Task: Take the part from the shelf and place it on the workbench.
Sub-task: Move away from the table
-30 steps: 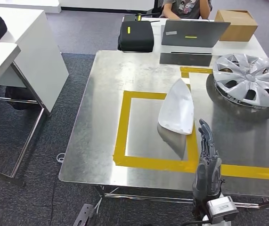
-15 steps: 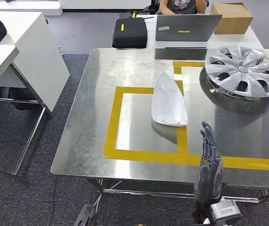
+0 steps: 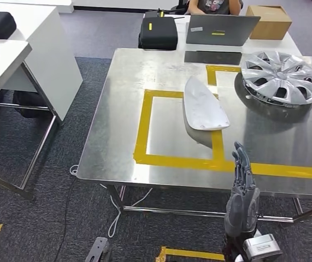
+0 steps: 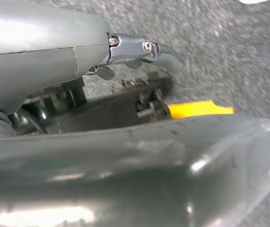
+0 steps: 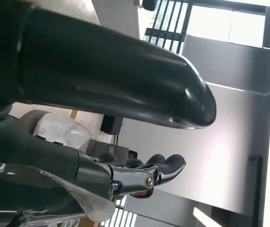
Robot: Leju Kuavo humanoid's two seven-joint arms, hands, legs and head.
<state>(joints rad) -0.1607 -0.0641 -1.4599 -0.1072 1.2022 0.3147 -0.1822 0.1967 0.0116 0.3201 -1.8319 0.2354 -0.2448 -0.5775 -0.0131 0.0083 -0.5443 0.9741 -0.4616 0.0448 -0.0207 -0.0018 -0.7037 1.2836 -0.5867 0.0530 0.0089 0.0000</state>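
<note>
No legible txt, brand or nr. to be read anywhere. Small yellow label on black case (image 3: 158, 33), yellow strip and grey sticker on laptop lid (image 3: 222, 30) are seen, but markings too small to be made out.

The head view is bright and evenly lit, with soft glare and a faint reflection of the white part (image 3: 204, 105) on the steel tabletop (image 3: 117, 136). The left wrist view is dim and motion-blurred. Bright windows (image 5: 233, 23) overexpose the right wrist view, leaving the near robot hand (image 5: 90, 85) dark and unfocused.
</note>
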